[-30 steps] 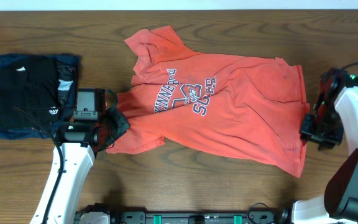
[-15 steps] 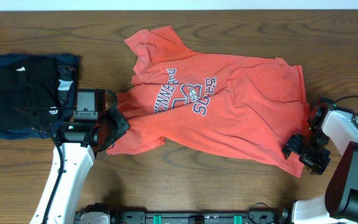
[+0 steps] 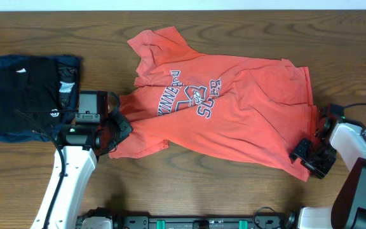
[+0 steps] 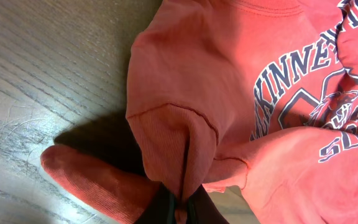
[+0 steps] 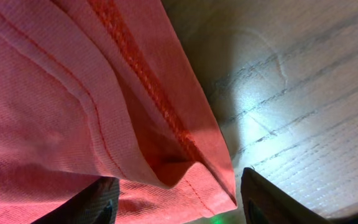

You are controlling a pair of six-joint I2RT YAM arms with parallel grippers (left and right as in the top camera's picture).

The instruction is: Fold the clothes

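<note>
The coral-red T-shirt lies crumpled across the middle of the wooden table, its white and navy lettering facing up. My left gripper is at the shirt's left sleeve and is shut on a pinched fold of the sleeve. My right gripper is at the shirt's lower right hem corner. In the right wrist view its jaws are wide apart, and the hem corner lies between them, not clamped.
A folded stack of black and navy garments lies at the far left. Bare wooden table runs along the front edge and to the right of the shirt.
My right gripper has come down from beside the shirt's right edge to the lower right hem corner. The left gripper and the shirt have not moved.
</note>
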